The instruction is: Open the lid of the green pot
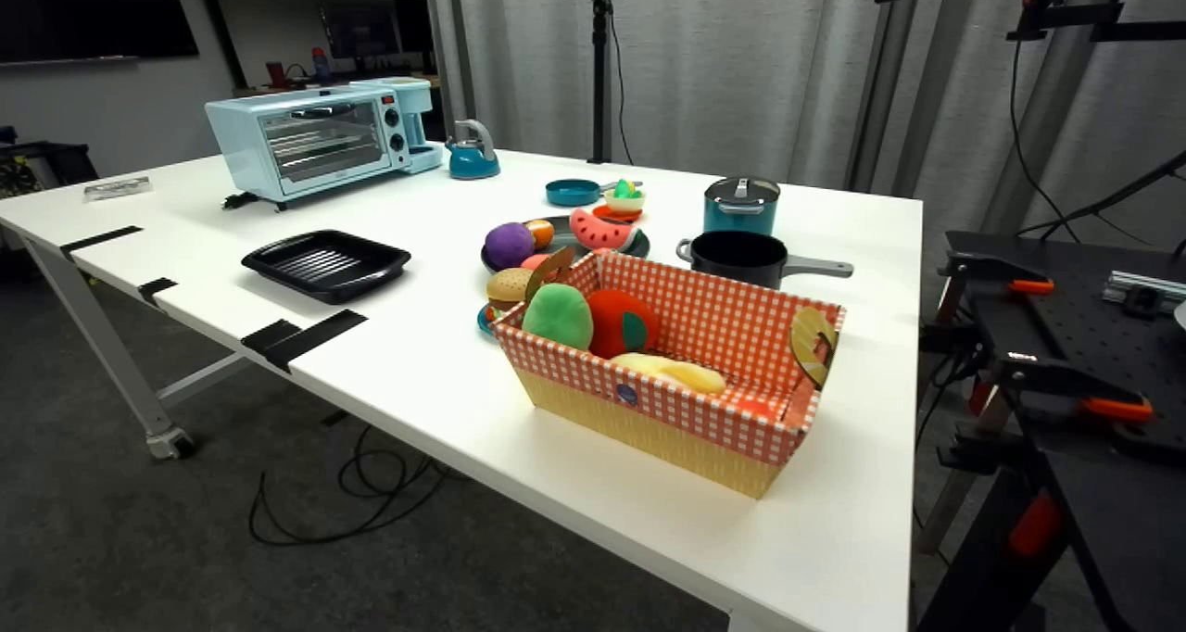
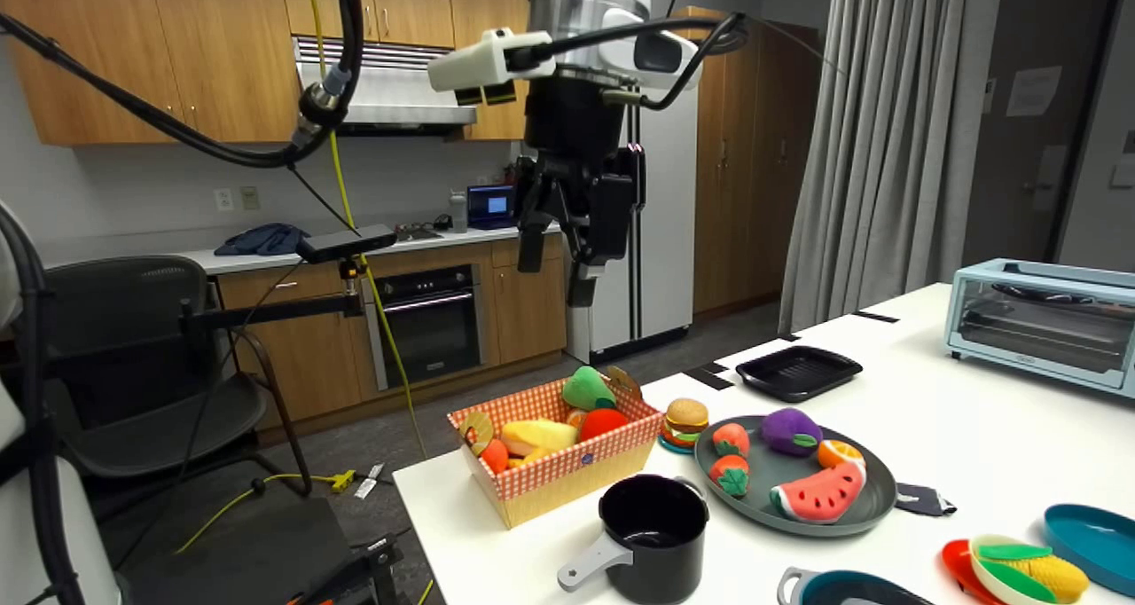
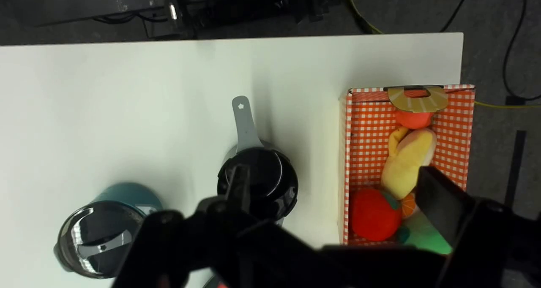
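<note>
There's one green pot (image 1: 741, 221), its one lid (image 1: 744, 191) sitting on top, by the far edge of the counter (image 1: 862, 428), toward the far right corner in an exterior view. One black saucepan (image 1: 732, 263) near it. One checked basket (image 3: 370, 153) right by the corner in the wrist view. One round grey dish (image 2: 773, 467) with five toy foods: two red fruits (image 2: 730, 475), one purple fruit (image 2: 787, 429), one orange piece (image 2: 836, 453), one watermelon slice (image 2: 820, 493). The gripper (image 2: 556, 277) hangs above, jaws spread wide.

In my wrist view, I have the lid (image 3: 100, 237) on the pot (image 3: 128, 193) at left, the saucepan (image 3: 265, 174) between, and the basket (image 3: 368, 148) with food (image 3: 408, 163) inside at right.
</note>
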{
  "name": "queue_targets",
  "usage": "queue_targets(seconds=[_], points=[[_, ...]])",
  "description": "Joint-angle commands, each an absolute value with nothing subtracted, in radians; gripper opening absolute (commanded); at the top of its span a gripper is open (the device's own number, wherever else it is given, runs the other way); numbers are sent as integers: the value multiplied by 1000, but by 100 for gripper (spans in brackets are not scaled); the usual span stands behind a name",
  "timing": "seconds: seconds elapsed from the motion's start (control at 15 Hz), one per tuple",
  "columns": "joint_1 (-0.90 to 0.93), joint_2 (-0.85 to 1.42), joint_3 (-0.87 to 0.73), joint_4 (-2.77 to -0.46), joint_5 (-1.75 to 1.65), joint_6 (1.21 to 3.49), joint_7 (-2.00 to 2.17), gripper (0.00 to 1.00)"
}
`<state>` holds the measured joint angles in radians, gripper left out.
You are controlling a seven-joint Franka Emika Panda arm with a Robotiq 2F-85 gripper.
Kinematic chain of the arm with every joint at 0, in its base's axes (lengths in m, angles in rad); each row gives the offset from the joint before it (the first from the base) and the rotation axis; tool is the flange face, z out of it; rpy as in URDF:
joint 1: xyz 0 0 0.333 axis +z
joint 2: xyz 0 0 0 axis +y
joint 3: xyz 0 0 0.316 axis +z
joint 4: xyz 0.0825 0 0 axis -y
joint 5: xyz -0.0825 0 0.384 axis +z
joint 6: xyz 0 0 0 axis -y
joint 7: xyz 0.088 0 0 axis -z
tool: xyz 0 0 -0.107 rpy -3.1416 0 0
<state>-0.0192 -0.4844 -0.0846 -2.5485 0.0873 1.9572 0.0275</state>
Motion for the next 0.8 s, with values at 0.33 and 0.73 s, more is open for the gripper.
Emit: queue_targets(seconds=[0.33, 0.73], points=[[-44, -436, -76, -2538, 101, 1989, 50, 100], [-83, -350, -70, -2526, 87, 2159, 161, 100]])
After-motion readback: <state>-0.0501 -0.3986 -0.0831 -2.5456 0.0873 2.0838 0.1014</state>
